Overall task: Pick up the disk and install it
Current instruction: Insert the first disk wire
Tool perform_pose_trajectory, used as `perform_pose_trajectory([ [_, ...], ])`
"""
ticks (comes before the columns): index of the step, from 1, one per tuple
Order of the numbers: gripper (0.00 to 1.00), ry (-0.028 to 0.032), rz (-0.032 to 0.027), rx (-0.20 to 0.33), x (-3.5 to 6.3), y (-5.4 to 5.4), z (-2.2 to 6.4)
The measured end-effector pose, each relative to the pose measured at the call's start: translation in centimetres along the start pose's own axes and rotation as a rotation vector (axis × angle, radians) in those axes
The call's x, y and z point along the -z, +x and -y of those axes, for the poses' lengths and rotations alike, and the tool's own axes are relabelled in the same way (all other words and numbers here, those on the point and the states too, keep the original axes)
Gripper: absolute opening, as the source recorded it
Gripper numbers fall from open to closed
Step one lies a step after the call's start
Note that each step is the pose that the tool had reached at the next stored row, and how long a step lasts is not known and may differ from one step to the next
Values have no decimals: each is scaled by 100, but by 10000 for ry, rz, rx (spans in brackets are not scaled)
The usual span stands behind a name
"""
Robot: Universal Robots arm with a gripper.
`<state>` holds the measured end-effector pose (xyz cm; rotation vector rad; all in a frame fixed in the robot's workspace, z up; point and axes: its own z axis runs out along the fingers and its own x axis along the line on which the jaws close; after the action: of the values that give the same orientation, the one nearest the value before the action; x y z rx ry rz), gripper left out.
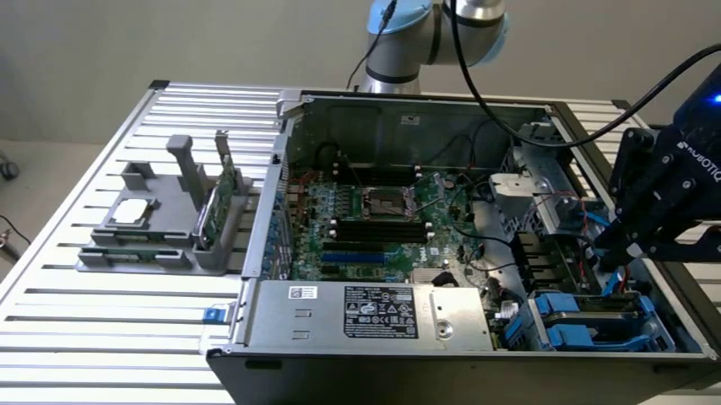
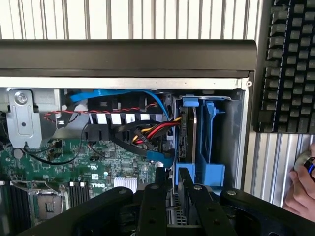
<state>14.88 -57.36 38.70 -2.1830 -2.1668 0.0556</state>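
At the exterior view's lower right, the gripper (image 1: pixel 631 253) hovers with jaws part open near the disk (image 2: pixel 178 189), a stiff, weighty, shock-sensitive slab best pinched by its flat faces, above the blue drive bay (image 2: pixel 209 147).

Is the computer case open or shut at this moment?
Open. No side cover is on the computer case; the motherboard and blue drive bays inside lie exposed.

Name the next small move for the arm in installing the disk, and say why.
Probably a slow, straight push along the slot. The gripper sits directly in line with the disk, which stands on edge in the blue drive bay; whether it is fully seated cannot be told.
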Motion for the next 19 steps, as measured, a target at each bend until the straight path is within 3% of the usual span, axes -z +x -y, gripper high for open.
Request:
perform_pose_trajectory([
  [10, 25, -134, 56, -265, -45, 6, -3],
  [19, 25, -279, 67, -444, -96, 8, -7],
])
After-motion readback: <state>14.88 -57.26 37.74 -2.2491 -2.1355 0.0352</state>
